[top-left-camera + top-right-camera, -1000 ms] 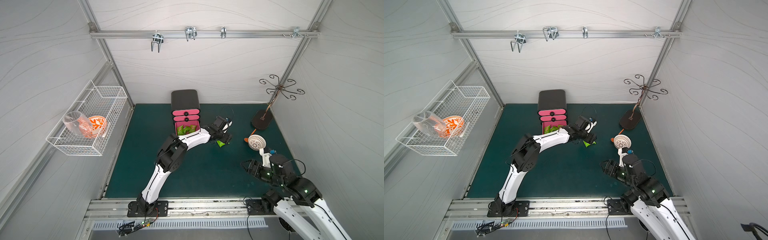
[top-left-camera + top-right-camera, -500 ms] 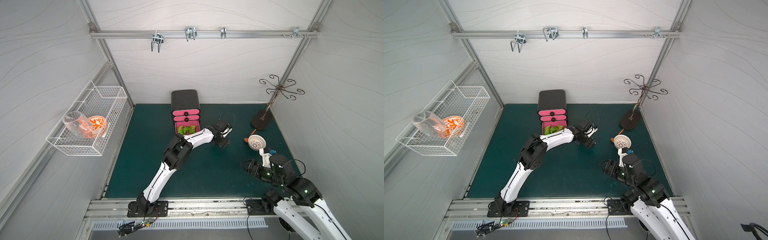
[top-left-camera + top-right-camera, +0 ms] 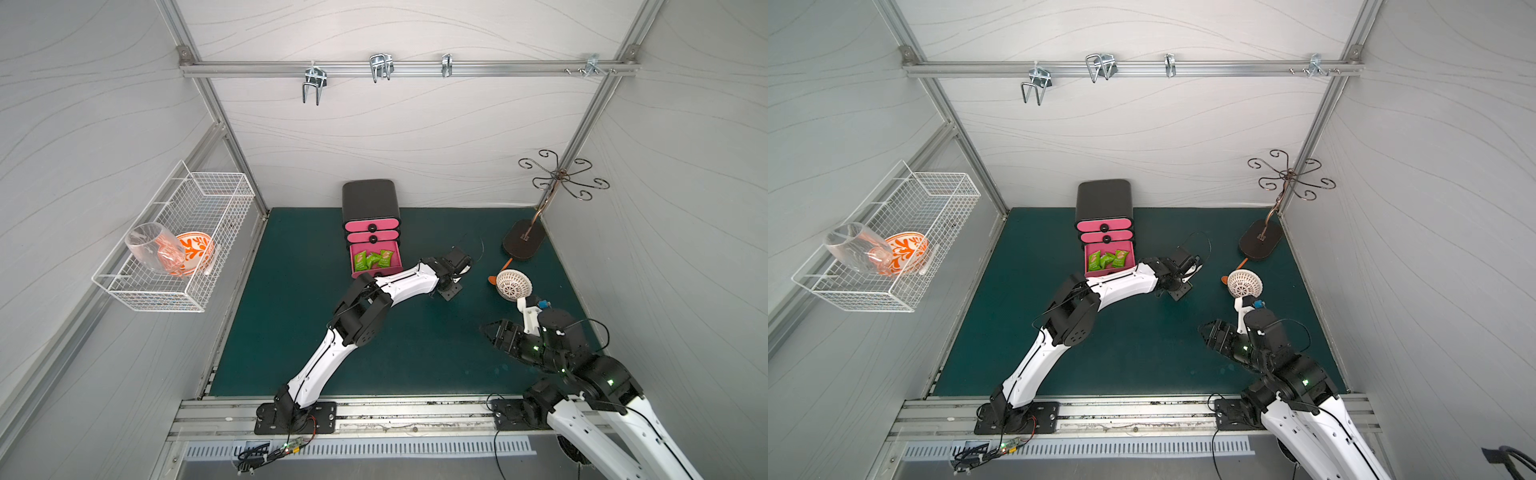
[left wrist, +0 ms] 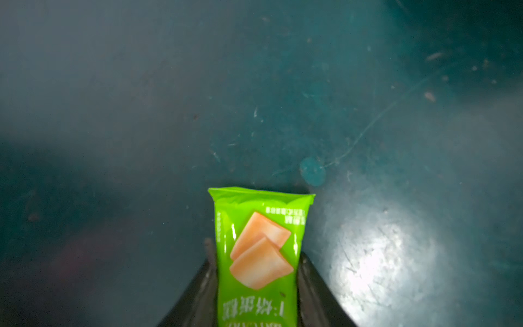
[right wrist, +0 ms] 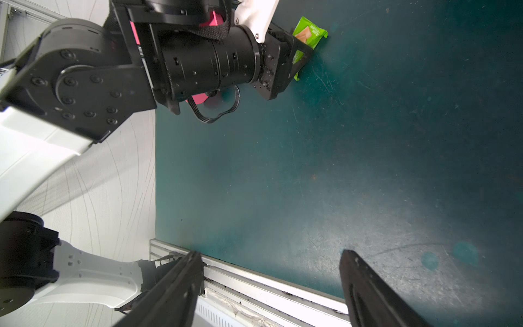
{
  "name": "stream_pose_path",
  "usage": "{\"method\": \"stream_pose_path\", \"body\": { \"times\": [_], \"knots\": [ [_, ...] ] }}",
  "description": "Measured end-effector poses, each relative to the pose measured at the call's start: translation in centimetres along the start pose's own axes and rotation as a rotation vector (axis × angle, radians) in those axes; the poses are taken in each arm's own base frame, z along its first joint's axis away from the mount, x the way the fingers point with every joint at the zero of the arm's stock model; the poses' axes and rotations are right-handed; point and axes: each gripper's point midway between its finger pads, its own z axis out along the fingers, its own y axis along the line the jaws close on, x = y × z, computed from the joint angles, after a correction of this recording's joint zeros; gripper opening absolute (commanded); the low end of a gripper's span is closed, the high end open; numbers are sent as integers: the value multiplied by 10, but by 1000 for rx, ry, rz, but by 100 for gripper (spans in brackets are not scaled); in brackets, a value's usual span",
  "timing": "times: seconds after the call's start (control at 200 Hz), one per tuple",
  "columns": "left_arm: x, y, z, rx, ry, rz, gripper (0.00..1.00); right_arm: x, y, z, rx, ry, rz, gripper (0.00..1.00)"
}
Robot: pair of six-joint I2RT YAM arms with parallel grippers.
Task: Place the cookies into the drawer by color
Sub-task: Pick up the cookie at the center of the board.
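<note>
The drawer cabinet [image 3: 371,203] is black with three pink fronts and stands at the back of the green mat. Its bottom drawer [image 3: 376,273] is pulled out and holds several green cookies [image 3: 372,260], seen in both top views [image 3: 1108,259]. To its right, my left gripper [image 3: 449,290] is low on the mat. The left wrist view shows its jaws pressed against both long sides of one green cookie packet [image 4: 257,254], which lies flat. My right gripper [image 5: 271,254] hangs open and empty over the mat's front right [image 3: 488,330].
A white perforated bowl with an orange spoon beside it lies right of the left gripper. Behind it is a hook stand's dark base [image 3: 523,245]. A wire basket [image 3: 178,245] with a glass and a bowl hangs on the left wall. A metal rail [image 3: 395,409] borders the mat's front.
The left gripper has come down over the green packet on the mat and its jaws have closed in against it. The right arm has not moved.
</note>
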Motion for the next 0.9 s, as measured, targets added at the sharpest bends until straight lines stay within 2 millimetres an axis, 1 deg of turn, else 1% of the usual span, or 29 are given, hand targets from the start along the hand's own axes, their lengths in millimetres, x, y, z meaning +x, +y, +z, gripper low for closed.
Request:
{"method": "stream_pose_path", "body": {
  "times": [0.06, 0.15, 0.265, 0.335, 0.39, 0.445, 0.505, 0.6, 0.69, 0.775, 0.855, 0.9],
  "knots": [
    [0, 2, 0, -18, 0, 0, 34, 0, 0, 0, 0, 0, 1, 81],
    [1, 6, -1, -43, -9, -3, 34, 0, 0, 0, 1, 0, 7, 81],
    [15, 13, -9, -73, 8, -2, 34, 1, -2, 1, 5, 4, 11, 81],
    [25, 18, -20, -94, 22, 3, 34, 1, -2, 2, 6, 5, 13, 81],
    [26, 24, -31, -115, 14, 5, 34, 2, -3, 3, 7, 5, 16, 81],
    [23, 32, -44, -142, -6, 1, 35, 2, -3, 4, 6, 6, 17, 81],
    [14, 42, -59, -174, -49, -9, 35, 2, -3, 4, 3, 5, 17, 81],
    [1, 63, -84, -232, -118, -43, 36, 1, -2, 5, 0, 5, 18, 81],
    [-2, 92, -98, -299, -150, -84, 36, 1, -2, 5, -1, 4, 18, 81],
    [8, 123, -101, -379, -130, -120, 36, 1, -2, 5, -2, 4, 17, 81],
    [25, 150, -99, -446, -85, -153, 36, 1, -2, 5, -2, 4, 17, 81],
    [34, 162, -99, -473, -61, -173, 36, 1, -2, 5, -2, 4, 18, 81]
  ]
}}
